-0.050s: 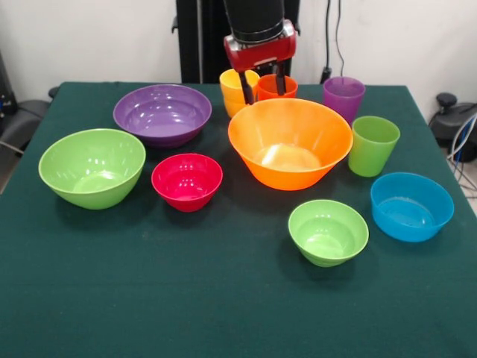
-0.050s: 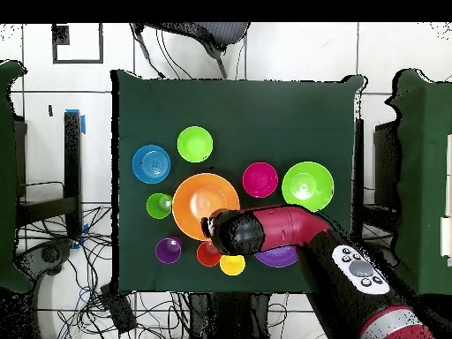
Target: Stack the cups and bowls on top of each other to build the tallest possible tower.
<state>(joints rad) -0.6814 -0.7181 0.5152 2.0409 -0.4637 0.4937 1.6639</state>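
Only the yellow cups are stacked yet: all six bowls sit apart and upright on the green counter (image 1: 223, 313), so the job is at an early step. The pincer (image 1: 262, 83) hangs near the counter's far edge with its two dark fingers (image 1: 245, 88) spread and empty, one coming down just behind the rim of the orange bowl (image 1: 290, 142) and the other at or inside the orange cup (image 1: 276, 87); whether it touches either cannot be told. The orange bowl, the biggest, stands about mid-counter. The purple bowl (image 1: 162, 113) is toward the far left corner, the big green bowl (image 1: 92, 166) is by the left edge, and the red bowl (image 1: 187, 180) sits between the big green one and the orange one. The small green bowl (image 1: 328, 231) and the blue bowl (image 1: 411, 206) lie toward the right edge, nearer the front. Two nested yellow cups (image 1: 234, 89), a purple cup (image 1: 343, 95) and a green cup (image 1: 373, 145) stand behind and beside the orange bowl. In the overhead view the arm (image 2: 282, 228) covers part of the purple bowl. My guess is that the next move calls for raising the open, empty pincer clear of the neighbouring yellow cups and the bowl's rim, leaving the orange cup standing.
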